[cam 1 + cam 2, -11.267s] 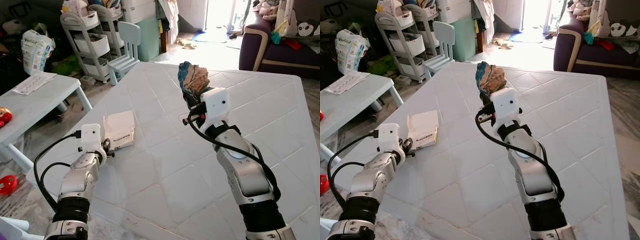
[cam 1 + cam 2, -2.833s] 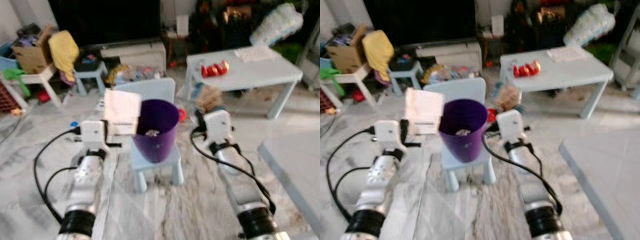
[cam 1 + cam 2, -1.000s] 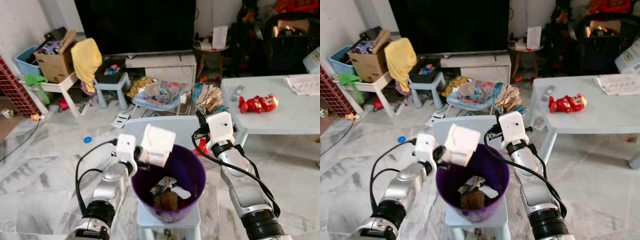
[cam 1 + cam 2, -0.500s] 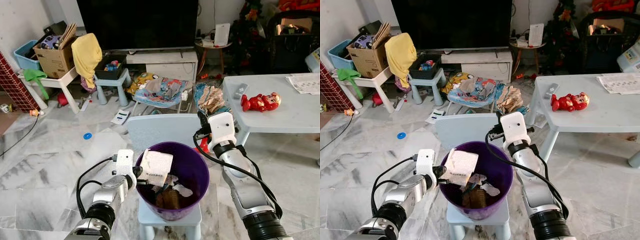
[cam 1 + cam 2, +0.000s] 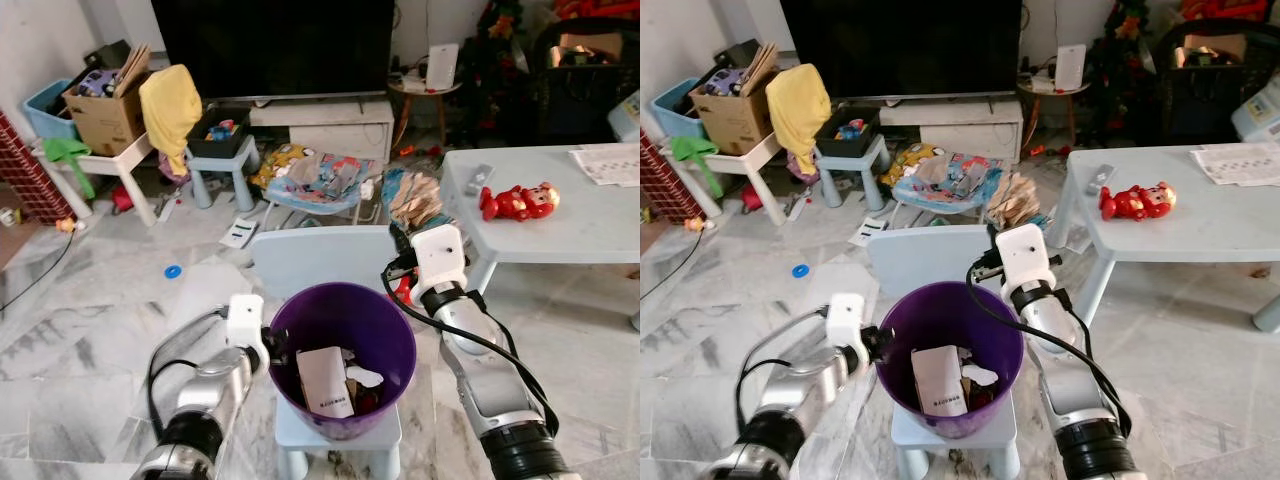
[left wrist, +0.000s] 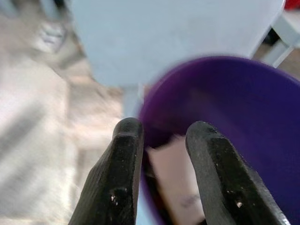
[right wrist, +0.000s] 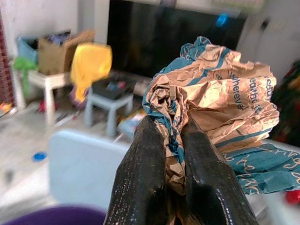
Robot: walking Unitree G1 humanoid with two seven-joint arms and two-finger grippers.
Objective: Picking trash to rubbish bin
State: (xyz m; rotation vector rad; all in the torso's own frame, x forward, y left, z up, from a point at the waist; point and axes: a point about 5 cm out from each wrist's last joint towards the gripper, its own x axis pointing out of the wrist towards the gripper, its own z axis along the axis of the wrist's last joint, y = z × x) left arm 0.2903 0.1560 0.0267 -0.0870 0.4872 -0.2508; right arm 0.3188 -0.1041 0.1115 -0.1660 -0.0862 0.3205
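A purple bin [image 5: 383, 310] stands on a small pale blue chair [image 5: 315, 261] right in front of me. A white box [image 5: 324, 381] lies inside it on other scraps. My left gripper [image 5: 274, 351] sits at the bin's left rim, open and holding nothing. In the left wrist view its fingers [image 6: 125, 143] straddle the rim, with the white box [image 6: 177, 165] beyond them. My right gripper [image 5: 399, 228] is raised behind the bin's back right rim, shut on a crumpled brown-and-teal paper wad [image 5: 413, 196]. The wad [image 7: 213, 91] bulges out above the right gripper [image 7: 171, 125].
A pale blue low table [image 5: 570, 228] with a red toy [image 5: 518, 201] stands to the right. Clothes and toys litter the floor [image 5: 320, 185] ahead, before a TV stand. A cardboard box and a yellow cloth [image 5: 170, 102] sit at the far left. Marble floor [image 5: 80, 330] lies to the left.
The white box has left my left gripper and dropped into the purple bin. The left gripper is now open at the rim. The right gripper still holds the paper wad.
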